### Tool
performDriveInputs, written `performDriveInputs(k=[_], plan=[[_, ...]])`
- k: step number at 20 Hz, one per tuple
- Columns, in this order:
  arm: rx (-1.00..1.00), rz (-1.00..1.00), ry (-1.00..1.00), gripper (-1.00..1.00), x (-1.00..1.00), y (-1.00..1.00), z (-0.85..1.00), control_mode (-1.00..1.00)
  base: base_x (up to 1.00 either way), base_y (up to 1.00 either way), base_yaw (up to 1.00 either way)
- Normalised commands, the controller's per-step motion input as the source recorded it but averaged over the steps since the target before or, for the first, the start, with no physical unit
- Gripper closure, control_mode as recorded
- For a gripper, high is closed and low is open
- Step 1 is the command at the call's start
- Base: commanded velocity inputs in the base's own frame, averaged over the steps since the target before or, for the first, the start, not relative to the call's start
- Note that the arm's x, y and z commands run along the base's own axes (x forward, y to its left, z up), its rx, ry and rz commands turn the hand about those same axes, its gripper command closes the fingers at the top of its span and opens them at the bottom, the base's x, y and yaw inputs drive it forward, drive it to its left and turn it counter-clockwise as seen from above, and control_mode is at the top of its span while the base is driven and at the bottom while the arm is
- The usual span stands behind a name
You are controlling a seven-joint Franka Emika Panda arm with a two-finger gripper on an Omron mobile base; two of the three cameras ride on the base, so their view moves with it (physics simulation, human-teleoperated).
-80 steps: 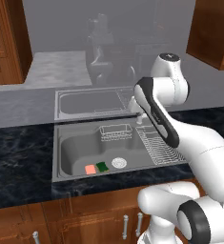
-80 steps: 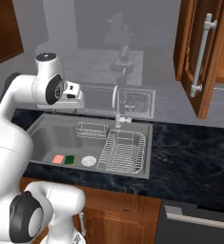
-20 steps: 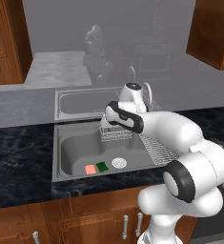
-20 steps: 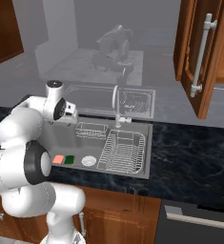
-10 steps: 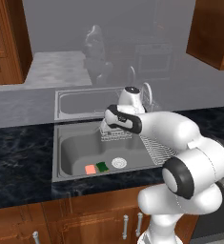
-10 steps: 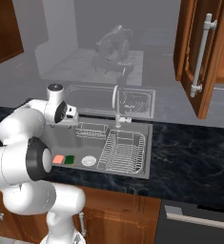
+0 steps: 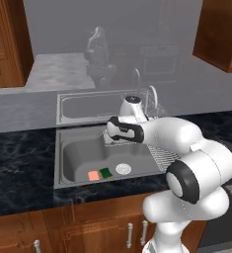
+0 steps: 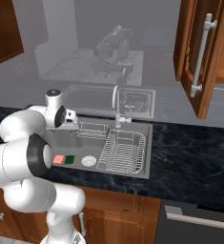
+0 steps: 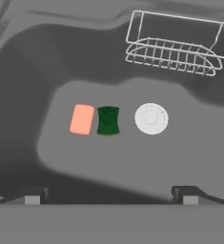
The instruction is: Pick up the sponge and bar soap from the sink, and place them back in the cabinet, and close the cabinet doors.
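The bar soap (image 9: 82, 119) and the sponge (image 9: 107, 120) lie flat side by side on the floor of the sink (image 9: 132, 159), left of the round white drain (image 9: 151, 118). My gripper (image 9: 109, 195) hangs above them, open, with nothing between its fingertips (image 9: 32, 196). In the left base view my hand (image 7: 122, 130) hovers over the basin's back part, above and behind the soap (image 7: 93, 175) and the sponge (image 7: 105, 173). One of the cabinet doors (image 8: 200, 62) stands open at the upper right, its silver handle (image 8: 202, 52) facing me.
A wire rack (image 9: 173, 47) hangs on the sink's back wall. A faucet (image 8: 116, 109) rises behind the basin and a ribbed wire drainer (image 8: 123, 152) fills its right side. Dark marble counter (image 8: 189, 162) surrounds the sink.
My hand has sunk a little lower and nearer over the basin in the last second. Soap and sponge have not moved, and the gripper stays open.
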Motion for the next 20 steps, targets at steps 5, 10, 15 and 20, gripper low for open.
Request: performDriveInputs(k=[5,10,15,20], plan=[[0.00,0.00,0.00,-1.00,0.26,0.00,-0.34,-1.00,0.00,0.00,0.00],[0.00,0.01,0.00,-1.00,0.26,0.00,-0.33,-1.00,0.00,0.00,0.00],[0.00,0.02,0.00,-1.00,0.18,0.00,-0.30,-1.00,0.00,0.00,0.00],[0.00,0.00,0.00,-1.00,0.16,0.05,-0.21,-1.00,0.00,0.00,0.00]])
